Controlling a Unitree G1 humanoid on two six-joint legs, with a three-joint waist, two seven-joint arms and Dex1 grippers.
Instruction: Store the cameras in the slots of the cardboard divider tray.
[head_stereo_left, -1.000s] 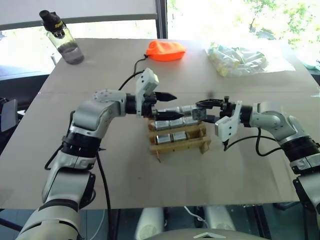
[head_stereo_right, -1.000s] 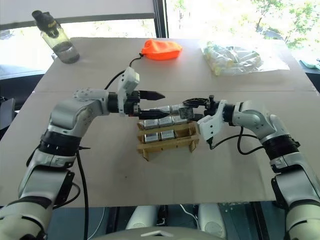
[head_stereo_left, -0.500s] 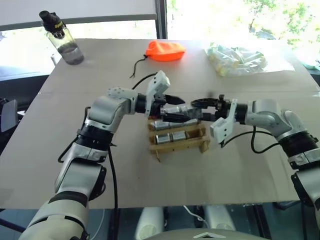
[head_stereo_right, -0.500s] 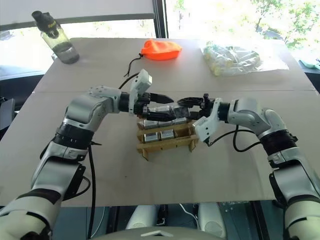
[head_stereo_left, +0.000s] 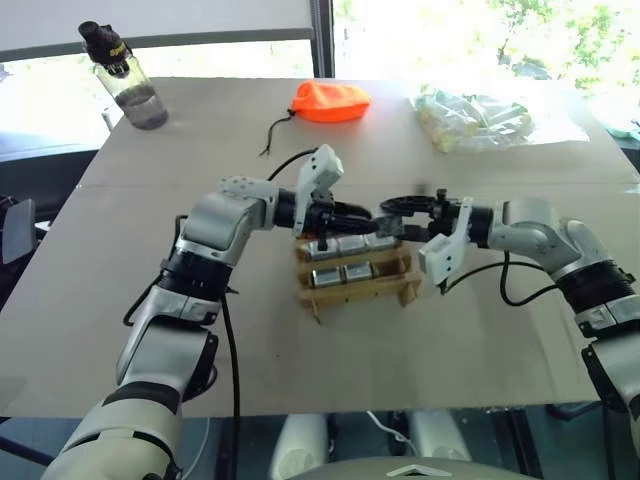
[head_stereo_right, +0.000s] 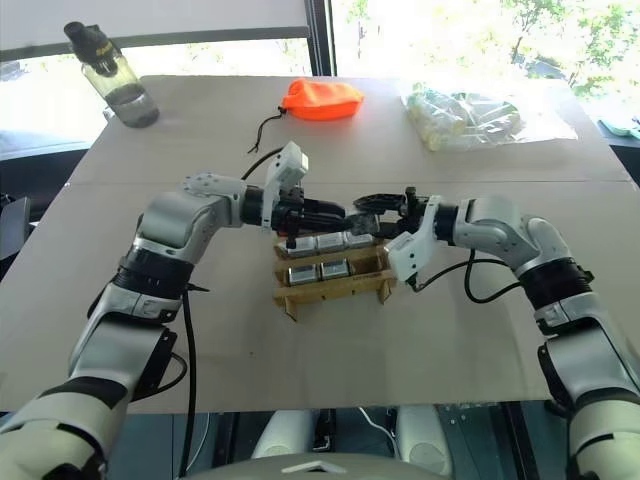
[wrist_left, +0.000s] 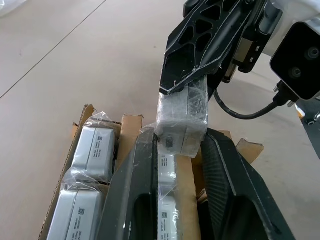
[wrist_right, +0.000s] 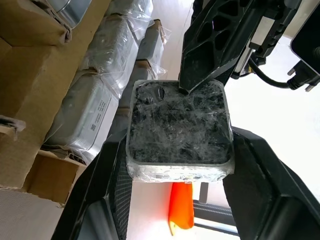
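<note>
A: What do the wrist views add?
B: Both grippers, left (wrist_left: 181, 165) and right (wrist_right: 175, 165), clamp one wrapped camera (wrist_left: 181, 120) over the tray (head_stereo_left: 355, 285).
A: And inside the tray?
B: Wrapped cameras (head_stereo_left: 340, 272) fill several slots.

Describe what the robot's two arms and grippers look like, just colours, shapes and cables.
Both arms are silver-grey rounded shells with black joint bands and loose black cables. The left gripper and right gripper each have two black tapered fingers with triangular cut-outs, plus a white boxy wrist camera housing.
</note>
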